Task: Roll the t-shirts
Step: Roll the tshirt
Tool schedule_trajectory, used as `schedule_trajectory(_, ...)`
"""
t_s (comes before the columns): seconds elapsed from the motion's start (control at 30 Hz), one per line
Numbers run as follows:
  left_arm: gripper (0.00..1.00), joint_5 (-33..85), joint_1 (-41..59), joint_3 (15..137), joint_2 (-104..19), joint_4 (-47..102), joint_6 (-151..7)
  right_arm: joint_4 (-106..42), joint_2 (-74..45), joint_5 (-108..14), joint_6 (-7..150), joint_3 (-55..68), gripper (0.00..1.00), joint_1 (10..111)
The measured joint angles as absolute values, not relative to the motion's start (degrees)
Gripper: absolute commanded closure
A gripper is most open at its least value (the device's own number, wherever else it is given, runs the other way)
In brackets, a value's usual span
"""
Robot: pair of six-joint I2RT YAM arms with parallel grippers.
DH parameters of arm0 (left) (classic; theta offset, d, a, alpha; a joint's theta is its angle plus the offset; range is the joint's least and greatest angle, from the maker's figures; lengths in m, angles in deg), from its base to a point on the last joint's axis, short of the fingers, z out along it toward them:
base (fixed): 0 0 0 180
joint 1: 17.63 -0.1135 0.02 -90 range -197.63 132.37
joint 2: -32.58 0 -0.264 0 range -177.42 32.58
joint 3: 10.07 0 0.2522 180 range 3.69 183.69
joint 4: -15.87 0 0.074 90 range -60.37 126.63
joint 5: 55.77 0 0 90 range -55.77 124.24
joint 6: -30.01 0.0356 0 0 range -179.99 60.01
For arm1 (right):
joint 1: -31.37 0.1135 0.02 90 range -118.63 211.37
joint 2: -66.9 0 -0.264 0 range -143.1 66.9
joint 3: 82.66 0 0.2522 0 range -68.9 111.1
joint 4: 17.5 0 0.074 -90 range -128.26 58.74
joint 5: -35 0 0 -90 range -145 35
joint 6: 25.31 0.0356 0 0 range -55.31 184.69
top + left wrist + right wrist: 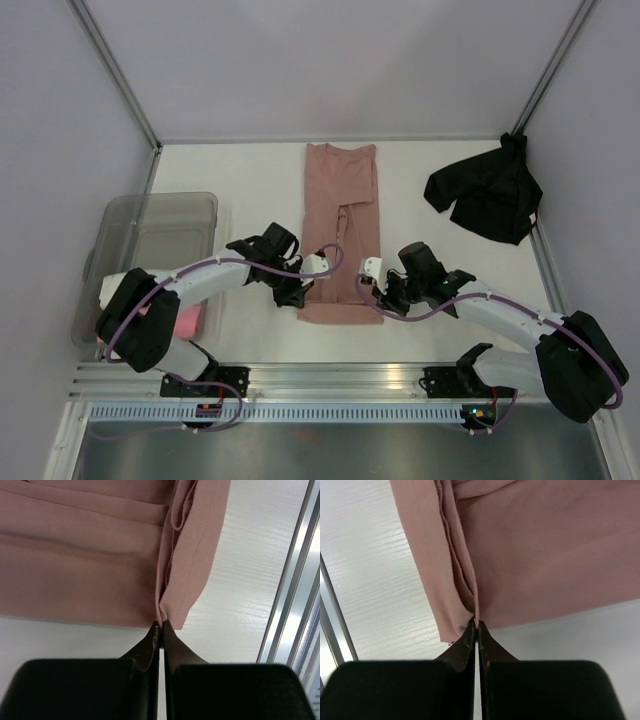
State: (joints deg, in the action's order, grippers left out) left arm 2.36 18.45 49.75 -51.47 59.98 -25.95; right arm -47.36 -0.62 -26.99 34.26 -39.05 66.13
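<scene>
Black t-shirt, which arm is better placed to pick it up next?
Right, likely: the black t-shirt lies crumpled far right, nearer the right gripper; the left gripper sits beyond the pink t-shirt.

Grey bin (160, 235) at white table (250, 185) edge

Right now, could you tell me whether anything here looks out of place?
Only the black t-shirt lies crumpled in the far right corner, not spread flat; the salmon-pink t-shirt is folded into a strip.

Left arm (200, 273) and right arm (500, 308) low, wrists angled inward, both pairs of jaws pressed together
</scene>
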Motion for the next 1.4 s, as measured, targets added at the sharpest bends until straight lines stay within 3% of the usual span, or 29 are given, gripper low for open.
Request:
schedule_trajectory(0.23, 0.98, 2.3, 18.4, 51.8, -53.1, 60.0, -26.0, -44.6, -3.0, -27.9, 37.9, -38.5, 0.98, 63.7)
schedule_trajectory(0.47, 0.98, 2.3, 17.4, 52.1, -55.4, 60.5, -26.1, -42.8, -4.0, -30.6, 42.6, -37.8, 0.68, 62.1)
schedule_trajectory(0.57, 0.98, 2.3, 17.3, 53.1, -56.6, 61.0, -26.8, -42.9, -2.7, -30.9, 45.9, -36.2, 0.64, 59.0)
schedule_trajectory(0.63, 0.98, 2.3, 17.2, 53.7, -57.0, 61.1, -27.5, -43.4, -1.1, -30.6, 48.0, -34.1, 0.67, 56.9)
schedule_trajectory(0.67, 0.98, 2.3, 17.2, 53.8, -57.0, 61.1, -27.7, -43.4, -0.4, -30.2, 49.1, -32.9, 0.75, 56.3)
schedule_trajectory(0.8, 0.98, 2.2, 17.1, 53.8, -57.1, 61.2, -28.8, -41.9, 3.0, -28.4, 53.9, -31.7, 0.89, 57.3)
schedule_trajectory(1.07, 0.98, 2.2, 16.9, 54.1, -57.9, 61.3, -29.6, -35.0, 4.2, -29.9, 62.6, -38.5, 0.94, 71.6)
schedule_trajectory(1.4, 0.94, 2.5, 16.8, 54.8, -58.0, 61.3, -32.1, -30.4, -3.9, -30.9, 77.6, -38.4, 0.99, 71.9)
